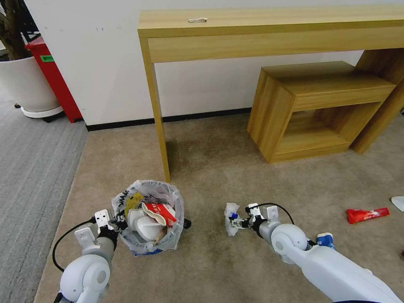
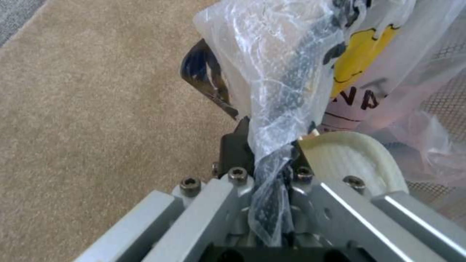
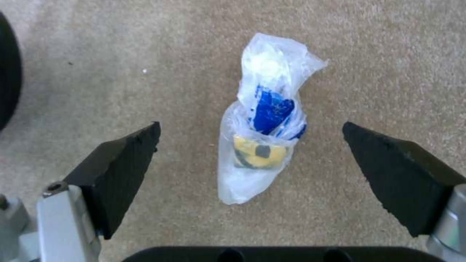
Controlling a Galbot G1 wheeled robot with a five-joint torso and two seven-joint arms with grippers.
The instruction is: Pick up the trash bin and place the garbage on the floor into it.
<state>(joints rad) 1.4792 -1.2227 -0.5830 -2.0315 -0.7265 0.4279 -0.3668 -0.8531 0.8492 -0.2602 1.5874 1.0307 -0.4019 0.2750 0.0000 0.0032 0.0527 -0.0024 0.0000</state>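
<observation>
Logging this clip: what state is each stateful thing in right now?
trash bin: held off-centre by its bag rim, nearly full of litter
left gripper: shut on the bag rim
right gripper: open, straddling the plastic packet
plastic packet: crumpled, on the carpet
red wrapper: lying loose

- My left arm reaches forward and low on my left side, wrist bent inward toward the middle.
- My left end effector (image 1: 117, 222) has its fingers (image 2: 236, 145) pressed together on a fold of crinkly plastic.
- My right arm stretches forward across my right side, elbow low.
- My right end effector (image 1: 236, 222) hangs just above the floor, black pads (image 3: 123, 171) spread wide apart, nothing between them gripped.
</observation>
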